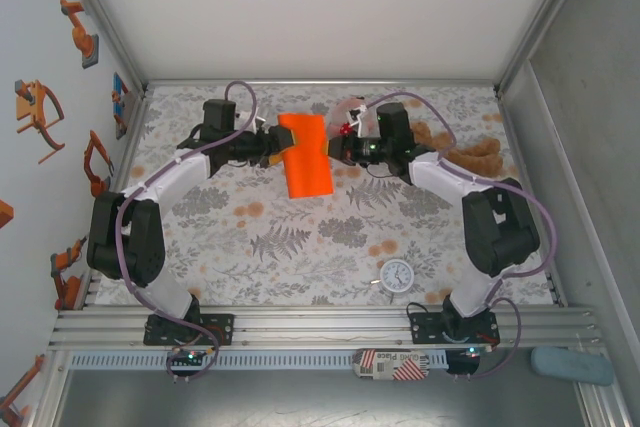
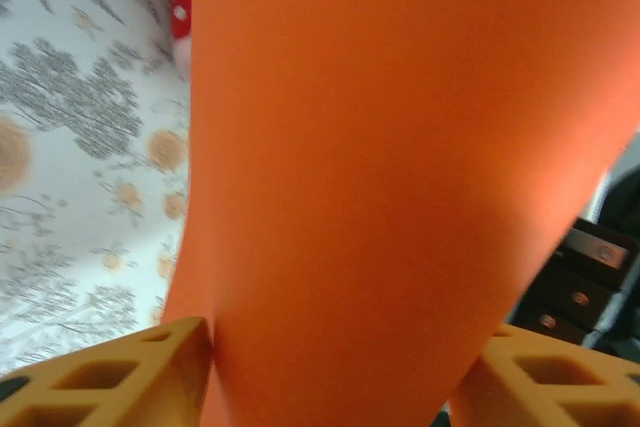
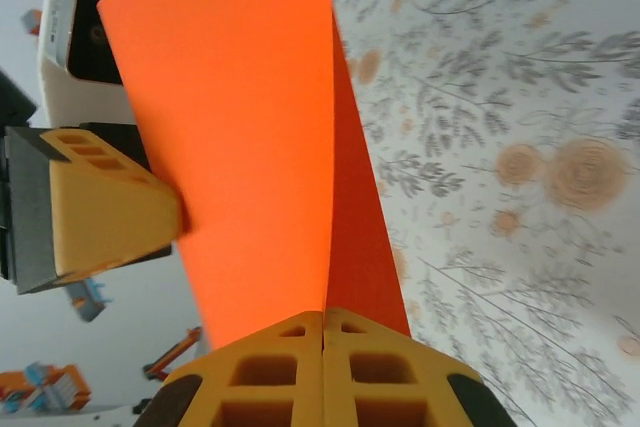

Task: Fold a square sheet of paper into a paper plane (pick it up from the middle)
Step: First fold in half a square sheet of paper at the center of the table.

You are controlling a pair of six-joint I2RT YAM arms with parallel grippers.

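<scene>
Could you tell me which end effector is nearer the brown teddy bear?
Right end effector: pinching the orange paper on the teddy bear's side. Left end effector: across the paper.

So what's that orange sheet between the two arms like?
The orange sheet is thin, plain, bright paper, folded over along a crease so that two layers show, making a tall narrow shape. It is held off the flowered table, between the arms. The right gripper is shut on one edge; the left gripper stands open around the opposite edge.
</scene>
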